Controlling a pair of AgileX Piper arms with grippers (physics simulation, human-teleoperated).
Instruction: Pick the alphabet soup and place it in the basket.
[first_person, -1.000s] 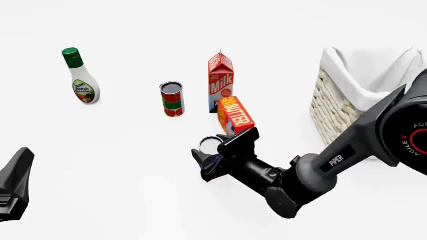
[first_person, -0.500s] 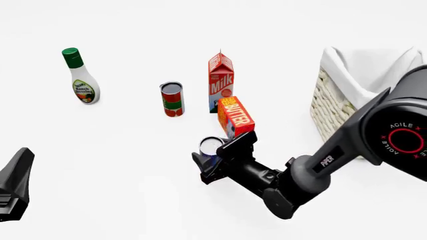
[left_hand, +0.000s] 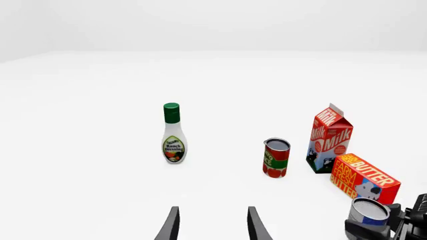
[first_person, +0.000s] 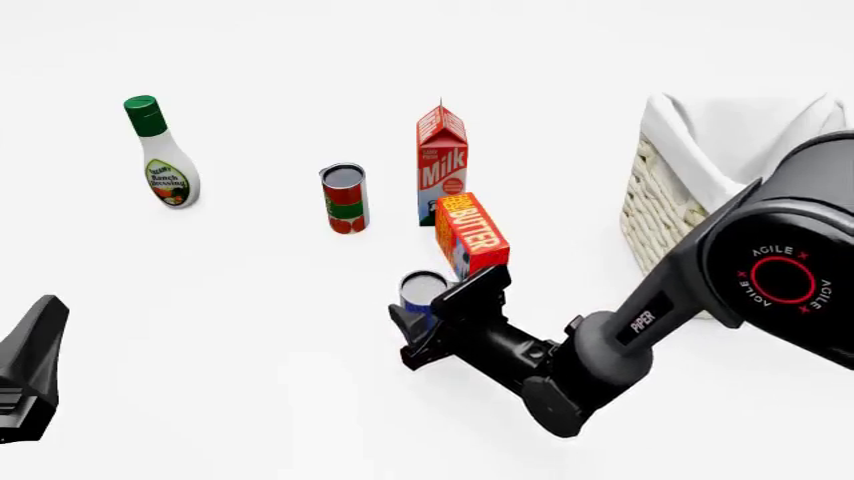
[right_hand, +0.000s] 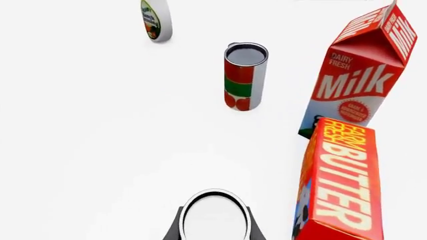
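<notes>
Two fingers of the right gripper (first_person: 430, 318) stand either side of the alphabet soup (first_person: 424, 291), and in the right wrist view the can's silver-white top (right_hand: 215, 216) sits squarely between them with the pads hard against its rim on both flanks, so I judge the jaws clamped on the can, though whether its base is clear of the table cannot be told. The butter box (first_person: 471, 234) stands just beside the outer finger, close enough that a sideways swing toward the basket (first_person: 663, 225) could clip it; the milk carton (first_person: 442, 164) stands beyond the fingertips, just behind the butter, and the red-and-green can (first_person: 344, 198) lies ahead of the jaws and off to the other side, well apart. The sound way to carry this step is to hold the squeeze steady and raise the can straight up until it tops the butter box, and only then turn toward the basket, which lies on the butter's side of the jaws and farther off. The ranch dressing bottle (first_person: 163, 155) is far from the work. The left gripper (left_hand: 212, 226) hangs idle, its fingers parted on nothing.
</notes>
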